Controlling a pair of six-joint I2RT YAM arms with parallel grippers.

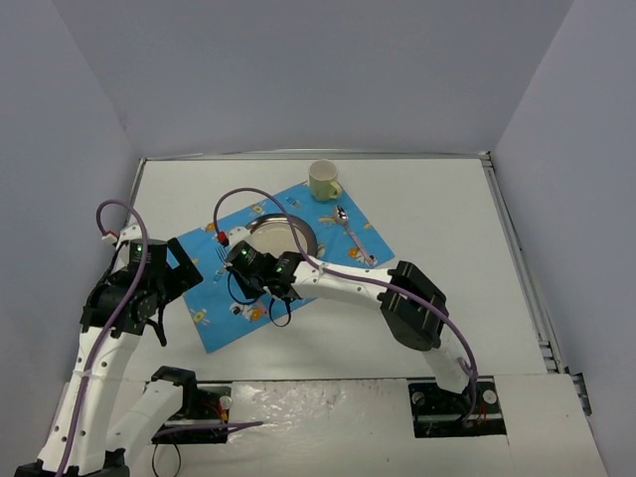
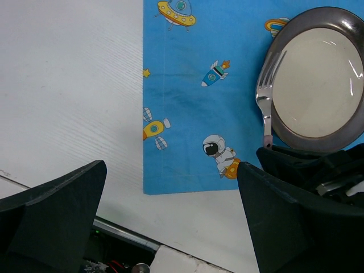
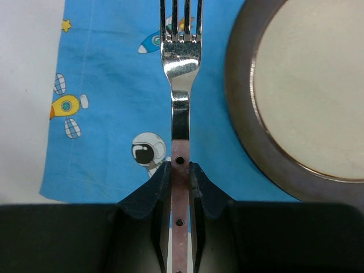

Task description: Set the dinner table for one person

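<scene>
The white dinner table (image 1: 447, 219) carries a blue cartoon-print placemat (image 1: 229, 323). On the mat are a grey-rimmed plate (image 1: 283, 237), a spoon (image 1: 350, 234) to its right and a pale yellow cup (image 1: 324, 180) at the far corner. My right gripper (image 3: 181, 168) is shut on the pinkish handle of a metal fork (image 3: 181, 62). The fork is held in the air just left of the plate (image 3: 301, 85), tines pointing away. It also shows in the left wrist view (image 2: 263, 96), beside the plate (image 2: 318, 74). My left gripper (image 2: 170, 227) is open and empty over the mat's near left corner.
The right arm's elbow (image 1: 417, 303) hangs over the table to the right of the mat. Metal edge strips (image 1: 517, 248) run along the table's right side. Grey walls close in the back and both sides. Bare white table (image 2: 68, 85) lies left of the mat.
</scene>
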